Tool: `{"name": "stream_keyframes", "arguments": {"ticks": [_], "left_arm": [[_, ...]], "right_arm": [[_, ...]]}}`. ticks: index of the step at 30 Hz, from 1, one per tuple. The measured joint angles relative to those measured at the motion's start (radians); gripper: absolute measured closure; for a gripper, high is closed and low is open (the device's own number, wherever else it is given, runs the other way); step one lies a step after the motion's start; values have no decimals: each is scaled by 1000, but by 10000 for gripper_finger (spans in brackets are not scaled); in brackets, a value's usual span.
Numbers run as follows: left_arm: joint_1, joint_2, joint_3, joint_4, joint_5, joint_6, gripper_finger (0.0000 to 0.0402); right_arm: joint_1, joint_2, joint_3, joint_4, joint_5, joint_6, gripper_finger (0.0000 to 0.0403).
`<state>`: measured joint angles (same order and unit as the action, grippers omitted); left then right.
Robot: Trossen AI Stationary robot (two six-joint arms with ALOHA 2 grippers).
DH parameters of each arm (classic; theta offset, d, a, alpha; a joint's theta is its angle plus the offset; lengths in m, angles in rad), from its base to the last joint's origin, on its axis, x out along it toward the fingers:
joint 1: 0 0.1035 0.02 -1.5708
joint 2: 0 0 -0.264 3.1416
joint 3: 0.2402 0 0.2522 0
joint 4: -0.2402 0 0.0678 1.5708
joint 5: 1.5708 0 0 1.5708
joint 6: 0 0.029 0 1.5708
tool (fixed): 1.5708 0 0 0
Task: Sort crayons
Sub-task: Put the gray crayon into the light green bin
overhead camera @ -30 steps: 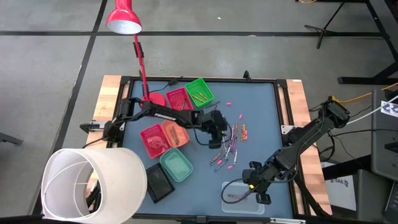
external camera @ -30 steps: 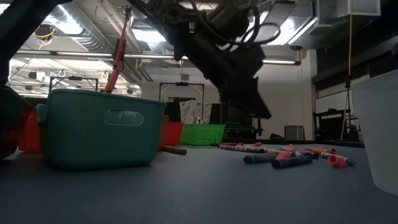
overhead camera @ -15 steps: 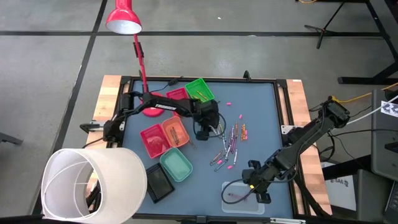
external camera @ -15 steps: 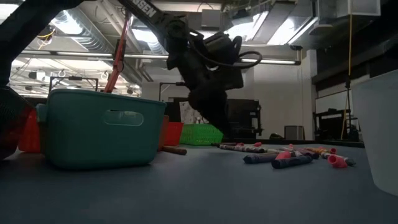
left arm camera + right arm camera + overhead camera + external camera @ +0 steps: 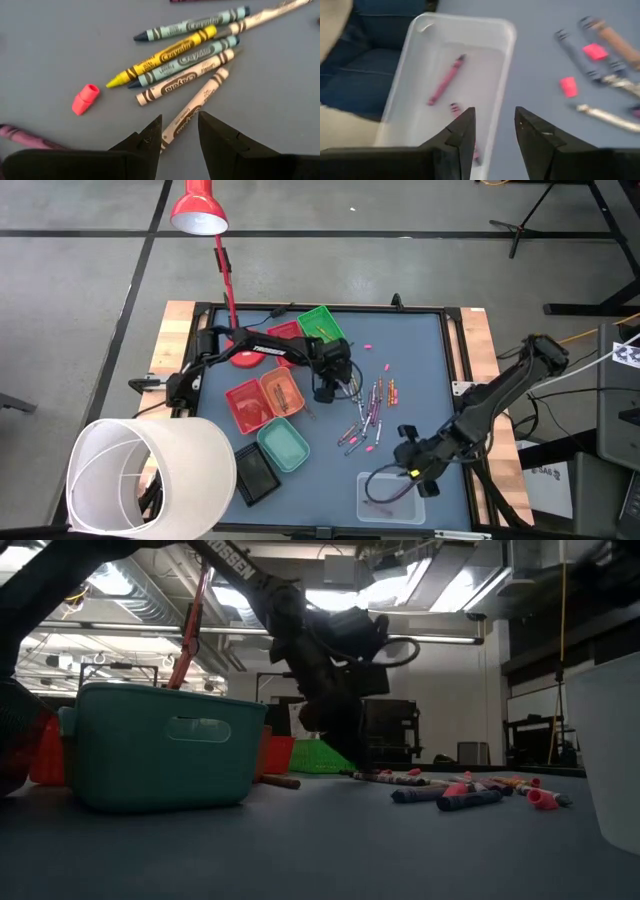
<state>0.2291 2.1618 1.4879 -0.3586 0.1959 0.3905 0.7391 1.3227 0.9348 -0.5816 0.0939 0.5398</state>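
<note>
While the high view takes in the whole table, the crayons [image 5: 366, 412] lie scattered around its centre, and the coloured trays [image 5: 272, 398] cluster toward nine o'clock, a layout that puts the loose pile within reach of both arms. The left gripper [image 5: 331, 386] hangs over the nine o'clock edge of that pile, placed as if to choose a stick. The right gripper [image 5: 409, 463] sits toward five o'clock, just above the clear tray [image 5: 397, 498], which already holds purple sticks, so that tray seems to be the bin for that colour.

Low across the table, the left gripper [image 5: 340, 740] points down close to the surface behind the teal tray [image 5: 160, 745], with crayons [image 5: 450, 790] lying flat toward three o'clock.

From the left wrist, its fingers [image 5: 148, 137] stand apart and empty, straddling the tip of a white crayon [image 5: 195, 111]; a yellow crayon [image 5: 160, 56] and a pink stub [image 5: 85, 98] lie just beyond. That straddle looks like an alignment for a pinch.

From the right wrist, the fingers [image 5: 462, 131] are spread with nothing between them, over the clear tray [image 5: 506, 35], where a magenta crayon [image 5: 446, 80] rests, likely just dropped.
</note>
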Motion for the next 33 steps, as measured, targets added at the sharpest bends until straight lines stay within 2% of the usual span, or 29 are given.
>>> {"name": "stream_keyframes", "arguments": {"ticks": [9, 11, 24, 33], "left_arm": [[0, 12, 0, -7, -14, 32, 295], [0, 12, 0, -26, -13, 36, 301], [0, 27, 5, -88, -11, 32, 344], [-1, 28, 4, -94, -14, 29, 389]], "right_arm": [[-13, -85, 0, -91, 254, -155, 269], [-38, -99, 0, -107, 281, -178, 269], [-351, -118, 1, -155, 251, -470, 269], [-586, -118, 1, -154, 225, -583, 269]]}}
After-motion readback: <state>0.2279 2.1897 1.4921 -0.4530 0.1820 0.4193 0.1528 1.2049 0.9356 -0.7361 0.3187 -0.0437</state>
